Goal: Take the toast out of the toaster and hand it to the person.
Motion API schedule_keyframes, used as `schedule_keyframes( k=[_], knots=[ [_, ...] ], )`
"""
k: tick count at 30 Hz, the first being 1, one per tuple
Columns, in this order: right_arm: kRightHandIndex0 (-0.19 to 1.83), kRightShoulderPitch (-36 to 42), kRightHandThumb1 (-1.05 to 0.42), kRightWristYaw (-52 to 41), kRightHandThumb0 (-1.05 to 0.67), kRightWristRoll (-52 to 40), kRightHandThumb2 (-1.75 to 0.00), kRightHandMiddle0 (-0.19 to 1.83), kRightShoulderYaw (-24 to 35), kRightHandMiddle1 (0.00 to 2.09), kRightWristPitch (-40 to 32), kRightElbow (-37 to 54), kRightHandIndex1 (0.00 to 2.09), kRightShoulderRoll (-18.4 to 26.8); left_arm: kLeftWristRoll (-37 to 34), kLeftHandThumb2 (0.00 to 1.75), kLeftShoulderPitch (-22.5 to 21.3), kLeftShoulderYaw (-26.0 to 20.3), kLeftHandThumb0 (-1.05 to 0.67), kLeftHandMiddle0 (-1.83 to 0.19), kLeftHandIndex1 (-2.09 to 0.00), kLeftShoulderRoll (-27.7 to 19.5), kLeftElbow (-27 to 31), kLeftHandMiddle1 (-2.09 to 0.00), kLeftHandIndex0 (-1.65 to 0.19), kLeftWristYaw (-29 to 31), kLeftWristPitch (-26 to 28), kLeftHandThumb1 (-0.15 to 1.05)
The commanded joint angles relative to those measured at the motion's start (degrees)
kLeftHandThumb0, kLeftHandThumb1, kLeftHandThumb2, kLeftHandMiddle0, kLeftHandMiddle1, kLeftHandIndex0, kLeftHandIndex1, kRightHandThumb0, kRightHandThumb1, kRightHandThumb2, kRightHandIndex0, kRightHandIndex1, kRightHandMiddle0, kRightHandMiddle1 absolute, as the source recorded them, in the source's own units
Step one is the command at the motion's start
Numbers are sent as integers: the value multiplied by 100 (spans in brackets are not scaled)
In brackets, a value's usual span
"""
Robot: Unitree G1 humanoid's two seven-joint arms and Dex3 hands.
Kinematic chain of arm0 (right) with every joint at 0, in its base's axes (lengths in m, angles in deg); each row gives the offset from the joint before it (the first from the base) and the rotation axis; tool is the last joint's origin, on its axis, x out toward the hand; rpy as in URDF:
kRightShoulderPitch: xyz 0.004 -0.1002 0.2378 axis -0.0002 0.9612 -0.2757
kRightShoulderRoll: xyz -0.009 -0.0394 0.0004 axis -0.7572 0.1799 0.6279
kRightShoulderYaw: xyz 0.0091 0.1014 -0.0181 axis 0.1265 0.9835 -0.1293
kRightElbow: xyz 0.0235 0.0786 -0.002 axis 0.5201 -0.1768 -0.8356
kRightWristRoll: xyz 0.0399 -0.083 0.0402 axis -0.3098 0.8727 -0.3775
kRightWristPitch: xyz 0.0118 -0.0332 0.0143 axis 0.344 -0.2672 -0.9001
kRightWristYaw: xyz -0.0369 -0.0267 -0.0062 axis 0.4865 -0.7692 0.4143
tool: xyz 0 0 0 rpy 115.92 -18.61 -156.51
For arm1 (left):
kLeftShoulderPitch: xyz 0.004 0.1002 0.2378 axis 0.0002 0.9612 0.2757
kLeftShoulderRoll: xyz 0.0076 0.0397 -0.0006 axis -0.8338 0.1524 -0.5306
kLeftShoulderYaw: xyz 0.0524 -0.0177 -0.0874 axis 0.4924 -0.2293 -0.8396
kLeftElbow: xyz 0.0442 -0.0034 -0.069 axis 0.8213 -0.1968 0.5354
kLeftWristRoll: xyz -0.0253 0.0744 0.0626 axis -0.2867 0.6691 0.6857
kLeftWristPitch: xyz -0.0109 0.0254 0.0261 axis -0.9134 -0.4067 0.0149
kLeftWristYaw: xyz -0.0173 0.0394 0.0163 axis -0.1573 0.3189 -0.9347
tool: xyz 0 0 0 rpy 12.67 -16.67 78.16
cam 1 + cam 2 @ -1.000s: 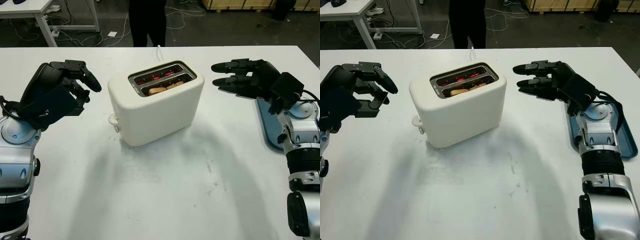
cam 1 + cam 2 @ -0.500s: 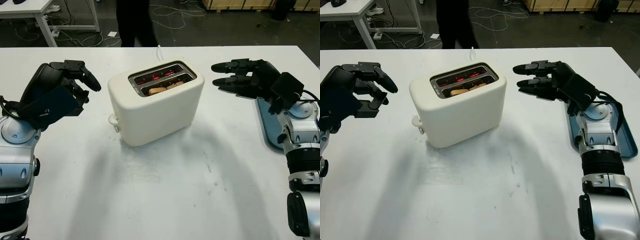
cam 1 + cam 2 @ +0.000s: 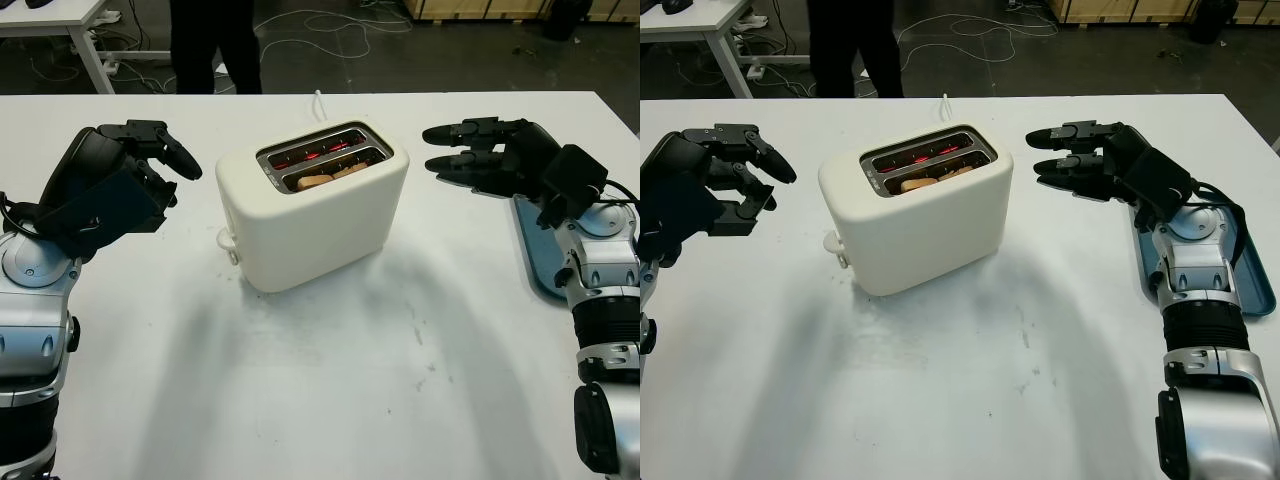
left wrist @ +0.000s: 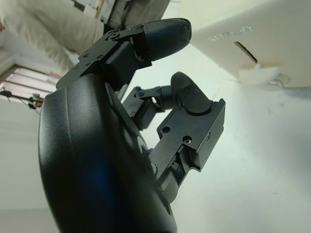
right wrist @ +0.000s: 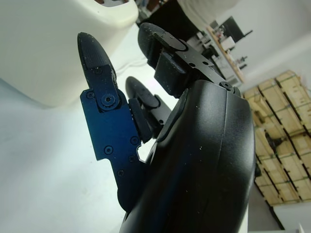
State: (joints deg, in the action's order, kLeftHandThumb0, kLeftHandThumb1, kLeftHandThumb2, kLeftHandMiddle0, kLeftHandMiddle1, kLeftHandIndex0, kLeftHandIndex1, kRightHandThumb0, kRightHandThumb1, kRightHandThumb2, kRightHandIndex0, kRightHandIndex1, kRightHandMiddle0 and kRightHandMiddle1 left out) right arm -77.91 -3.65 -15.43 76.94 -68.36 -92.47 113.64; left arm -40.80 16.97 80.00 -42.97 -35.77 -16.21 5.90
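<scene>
Toast (image 3: 330, 177) sits down in the front slot of the white toaster (image 3: 310, 215), mid-surface (image 3: 330, 380), elements glowing red. Robot unchanged from a second ago; the person (image 3: 215, 45) behind the far edge has stepped left. Left hand (image 3: 110, 185) hovers left of toaster, fingers (image 3: 170, 155) curled, holding nothing. Right hand (image 3: 500, 160) hovers right of it, open, empty. Blue tray (image 3: 1250, 280) at right edge. Embossed lettering on toaster side, unreadable.
</scene>
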Motion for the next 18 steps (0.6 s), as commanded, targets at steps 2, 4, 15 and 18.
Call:
schedule_keyframes(
  k=[2, 4, 15, 18],
  knots=[
    [86, 62, -81, -1, -50, -58, 0, 78, 2, 0, -12, 50, 0, -38, 33, 93, -16, 28, 18, -80, -112, -31, 33, -119, -74, 24, 70, 64],
    [87, 48, -81, 2, -50, -55, 0, 78, 1, 0, 5, 10, 0, -43, 30, 91, -25, 30, 18, -78, -110, -18, 42, -118, -72, 22, 125, 66],
    [87, 83, -82, 25, -51, -8, 0, 79, -11, 0, 99, 24, 0, -15, -321, 99, -47, -144, 14, -69, -122, 223, 135, -133, -64, -50, 493, 72],
    [86, 86, -81, -11, -50, -60, 0, 79, 11, 0, 110, 0, 0, -35, -460, 96, -55, -228, 13, -59, -131, 283, 178, -144, -54, -28, 592, 79]
  ],
)
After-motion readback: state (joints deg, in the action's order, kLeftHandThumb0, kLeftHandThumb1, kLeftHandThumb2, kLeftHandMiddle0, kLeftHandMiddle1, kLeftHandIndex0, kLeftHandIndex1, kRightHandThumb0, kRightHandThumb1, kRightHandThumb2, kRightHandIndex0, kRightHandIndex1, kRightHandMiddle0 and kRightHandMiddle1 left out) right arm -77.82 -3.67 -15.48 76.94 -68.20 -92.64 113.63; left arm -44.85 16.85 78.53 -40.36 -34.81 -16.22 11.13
